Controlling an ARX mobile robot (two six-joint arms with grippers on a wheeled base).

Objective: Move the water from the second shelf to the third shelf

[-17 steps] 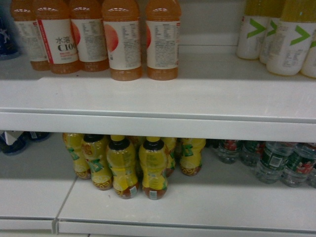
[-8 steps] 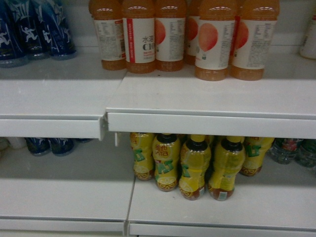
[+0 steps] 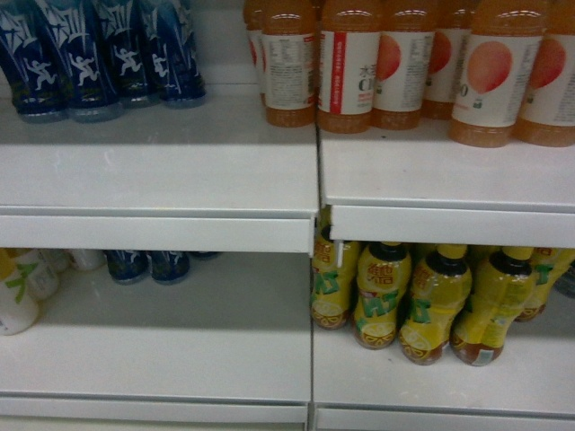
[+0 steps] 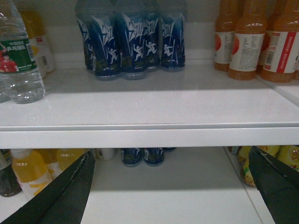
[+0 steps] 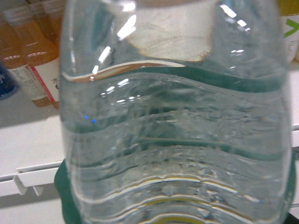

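Note:
A clear ribbed water bottle (image 5: 177, 116) with a green label band fills the right wrist view, very close to the camera. My right gripper (image 5: 175, 205) is shut on it; only teal pads (image 5: 62, 186) show at the bottle's sides. Another water bottle (image 4: 17, 60), green label with red shirts, stands at the far left of the upper shelf (image 4: 149, 105) in the left wrist view. My left gripper (image 4: 170, 186) is open, its black fingers (image 4: 60, 196) wide apart before the lower shelf (image 4: 173, 196), holding nothing. No gripper or water shows in the head view.
Blue bottles (image 3: 99, 54) and orange drinks (image 3: 395, 63) stand on the upper shelf (image 3: 162, 171). Below, yellow tea bottles (image 3: 422, 296) crowd the right, two blue bottles (image 3: 148, 266) sit at the back, and white bottles (image 3: 13, 296) at the left. A seam (image 3: 316, 206) splits the shelves.
The head view has swung left along the shelves: orange and yellow bottles slid to the right, blue bottles came in at upper left, and the water bottles at lower right left the view.

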